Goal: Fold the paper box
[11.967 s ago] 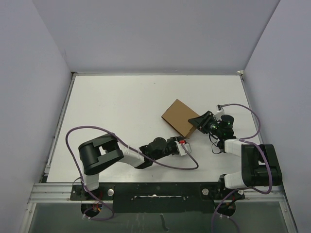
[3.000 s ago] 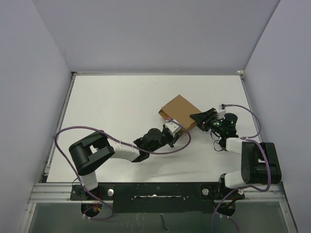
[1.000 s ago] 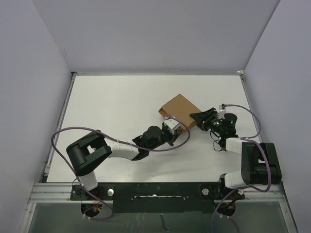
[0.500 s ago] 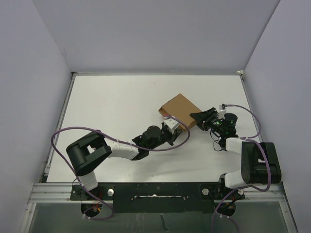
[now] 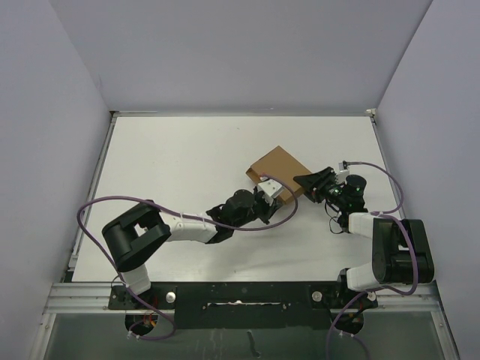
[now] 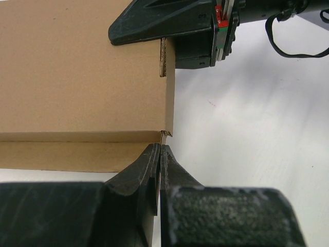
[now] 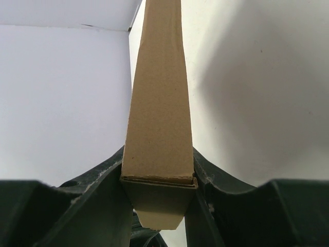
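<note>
- The paper box (image 5: pixel 277 168) is a flat, closed brown cardboard slab. The right claw holds it up above the white table (image 5: pixel 172 165), a little off the table's middle toward 2 o'clock in the top view, turned so its corners point like a diamond.
- In the left wrist view the paper box (image 6: pixel 77 72) shows a broad plain top face. A narrow front wall is folded down along its near edge, and a crease line runs between the two.
- In the right wrist view the paper box (image 7: pixel 159 103) appears edge-on, a thin strip running away toward 12 o'clock.
- The right claw (image 5: pixel 307 182) meets the box from its 4 o'clock side. Its two black fingers are partly closed, one against each broad face, clamping the box's edge (image 7: pixel 159 180).
- The same grip shows at 12 o'clock in the left wrist view, where the right claw (image 6: pixel 167 43) bites the far end of the box's side edge.
- The left claw (image 5: pixel 271 187) sits at the box's 6 o'clock edge with its fingers pressed fully together.
- Its tips (image 6: pixel 159 154) touch the near corner of the box, where the front wall meets the side. Whether a sliver of cardboard is pinched between them cannot be told.
- A purple cable (image 5: pixel 97 206) loops off the left arm at 8 o'clock.
</note>
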